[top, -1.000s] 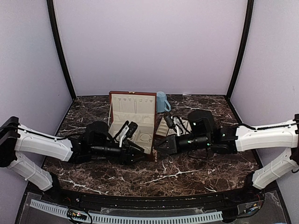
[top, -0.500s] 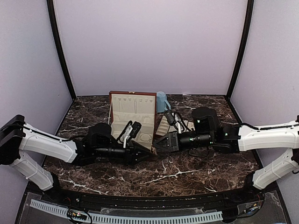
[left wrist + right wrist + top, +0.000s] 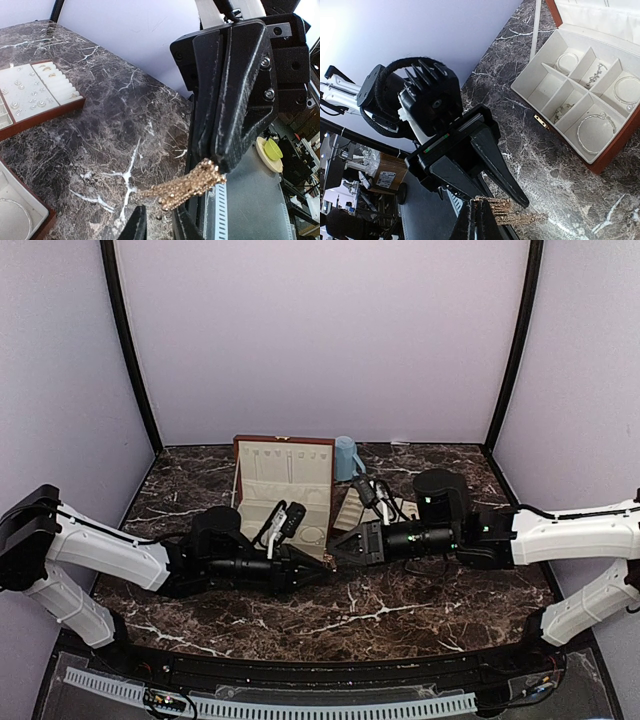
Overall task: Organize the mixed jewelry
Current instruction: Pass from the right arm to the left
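Top view: my left claw (image 3: 316, 569) has moved in and narrowed, meeting the right claw (image 3: 340, 552) beside one open box (image 3: 285, 485). Left wrist: one gold chain (image 3: 185, 189) hangs above the tabletop (image 3: 100, 125), pinched in the right claw; whether the left grips it, I cannot tell. Right wrist: two claws, one chain, so a handover looks near.

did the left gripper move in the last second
Yes. The left gripper slid right along the wooden box's front edge, closer to the right gripper holding the gold chain.
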You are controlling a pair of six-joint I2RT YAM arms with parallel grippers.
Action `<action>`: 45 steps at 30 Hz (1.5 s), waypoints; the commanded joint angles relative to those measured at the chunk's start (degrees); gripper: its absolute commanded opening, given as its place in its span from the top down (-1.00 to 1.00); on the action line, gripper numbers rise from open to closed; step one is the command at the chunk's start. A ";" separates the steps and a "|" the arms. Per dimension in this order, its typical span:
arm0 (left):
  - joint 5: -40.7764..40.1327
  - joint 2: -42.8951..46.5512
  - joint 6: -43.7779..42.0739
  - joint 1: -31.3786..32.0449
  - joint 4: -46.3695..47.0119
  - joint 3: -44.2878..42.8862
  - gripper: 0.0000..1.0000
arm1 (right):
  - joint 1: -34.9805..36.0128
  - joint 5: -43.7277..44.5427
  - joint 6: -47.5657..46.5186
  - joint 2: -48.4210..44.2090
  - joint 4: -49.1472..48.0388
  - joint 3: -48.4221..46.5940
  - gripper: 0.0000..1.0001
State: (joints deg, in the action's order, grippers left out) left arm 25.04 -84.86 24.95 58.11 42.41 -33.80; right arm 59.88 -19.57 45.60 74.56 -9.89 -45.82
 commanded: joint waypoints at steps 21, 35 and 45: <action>-0.49 1.10 0.98 1.04 2.88 -2.48 1.00 | -0.38 0.40 1.15 -0.84 -2.99 1.67 1.00; -10.15 7.17 0.45 1.04 -3.57 -1.16 1.00 | -0.42 5.16 2.08 0.05 -3.21 3.94 0.88; -9.55 7.47 0.70 1.04 -6.21 -1.03 1.00 | -0.66 8.14 3.90 -0.43 -6.61 7.30 0.51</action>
State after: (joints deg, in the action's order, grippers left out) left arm 15.55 -79.24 25.96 59.05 38.11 -35.18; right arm 59.75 -13.19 48.60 74.56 -12.58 -40.27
